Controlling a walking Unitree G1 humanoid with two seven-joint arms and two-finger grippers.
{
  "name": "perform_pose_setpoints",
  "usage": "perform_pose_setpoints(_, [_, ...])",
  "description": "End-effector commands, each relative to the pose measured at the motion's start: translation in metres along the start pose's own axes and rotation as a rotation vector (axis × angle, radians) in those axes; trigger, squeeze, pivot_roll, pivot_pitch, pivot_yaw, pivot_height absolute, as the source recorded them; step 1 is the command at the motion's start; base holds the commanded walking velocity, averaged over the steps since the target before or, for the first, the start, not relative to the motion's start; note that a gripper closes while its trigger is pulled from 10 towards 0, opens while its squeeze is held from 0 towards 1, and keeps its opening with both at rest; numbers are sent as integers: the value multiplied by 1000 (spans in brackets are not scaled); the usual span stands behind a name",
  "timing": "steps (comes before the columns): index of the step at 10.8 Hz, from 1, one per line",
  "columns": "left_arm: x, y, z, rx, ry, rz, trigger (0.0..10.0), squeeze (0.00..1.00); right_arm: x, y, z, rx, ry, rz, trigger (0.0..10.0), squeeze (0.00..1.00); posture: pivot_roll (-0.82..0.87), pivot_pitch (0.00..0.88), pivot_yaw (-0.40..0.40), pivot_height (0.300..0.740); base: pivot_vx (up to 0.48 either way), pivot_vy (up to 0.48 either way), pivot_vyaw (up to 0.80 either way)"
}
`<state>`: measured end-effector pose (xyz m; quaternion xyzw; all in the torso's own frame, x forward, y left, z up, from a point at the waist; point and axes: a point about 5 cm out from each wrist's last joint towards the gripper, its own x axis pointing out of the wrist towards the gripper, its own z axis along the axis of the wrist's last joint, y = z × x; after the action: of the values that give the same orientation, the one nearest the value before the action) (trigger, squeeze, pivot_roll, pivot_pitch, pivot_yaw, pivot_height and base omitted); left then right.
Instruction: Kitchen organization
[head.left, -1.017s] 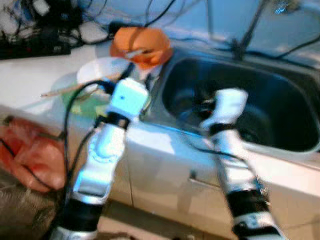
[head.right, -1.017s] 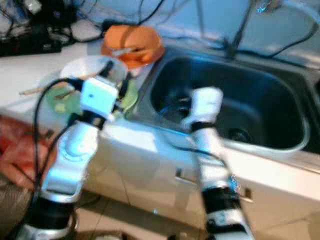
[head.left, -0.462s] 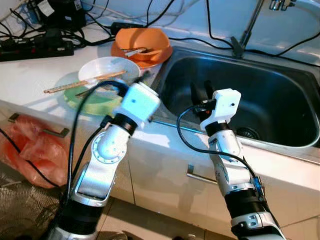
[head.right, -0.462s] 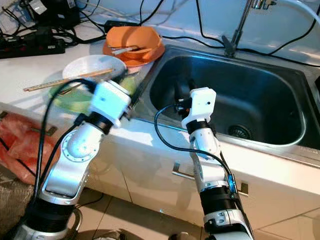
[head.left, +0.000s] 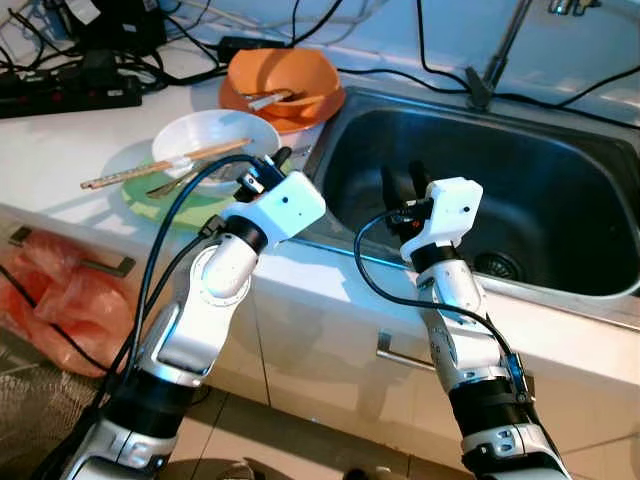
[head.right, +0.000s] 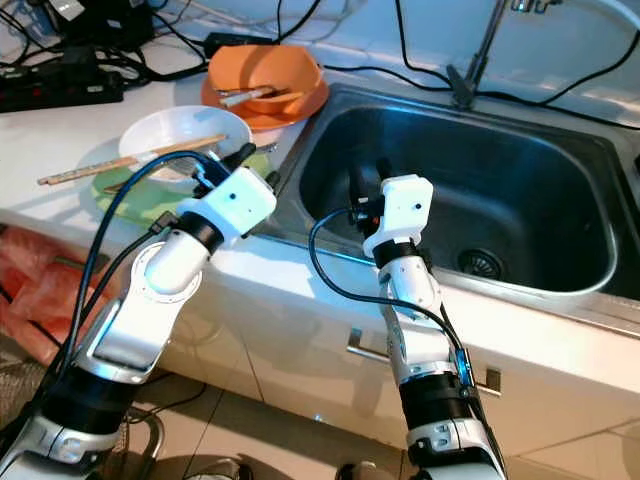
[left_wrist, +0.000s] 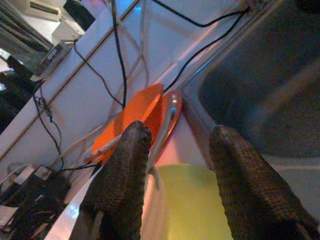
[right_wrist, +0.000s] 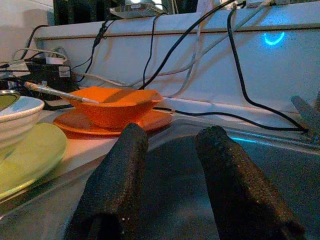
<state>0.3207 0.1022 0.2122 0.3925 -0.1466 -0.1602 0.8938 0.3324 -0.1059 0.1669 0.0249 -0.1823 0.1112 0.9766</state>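
At upper left you have a black power strip (head.left: 70, 92) with tangled cables; a red plastic bag (head.left: 55, 305) hangs at lower left.

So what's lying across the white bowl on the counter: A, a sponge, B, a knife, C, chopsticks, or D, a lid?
C: a pair of wooden chopsticks rests across the rim of the white bowl, which sits on a green plate left of the sink.
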Motion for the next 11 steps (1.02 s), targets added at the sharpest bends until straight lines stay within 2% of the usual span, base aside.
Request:
perform_pose_setpoints(1, [5,1,4,15,-6,11,10000,0,-2,-2,-1,12,2,-10,10000,0,40,88,-24,740,0,0,0])
perform_pose_setpoints(5, [23,2,6,21,-20,47,10000,0,-2,-2,-1,10,-1,-9,10000,0,38,79,-21,740,0,0,0])
perform_pose_setpoints(8, [44,-1,4,164,7,40,10000,0,-2,0,-1,10,-5,-10,10000,0,22,50,-2,740,0,0,0])
perform_pose_setpoints(10, [51,-1,-2,233,40,36,10000,0,-2,1,-1,10,-8,-12,10000,0,15,44,6,740,0,0,0])
perform_pose_setpoints(11, [52,-1,-4,239,47,40,8706,0,-2,0,-1,10,-9,-14,10000,0,15,45,7,740,0,0,0])
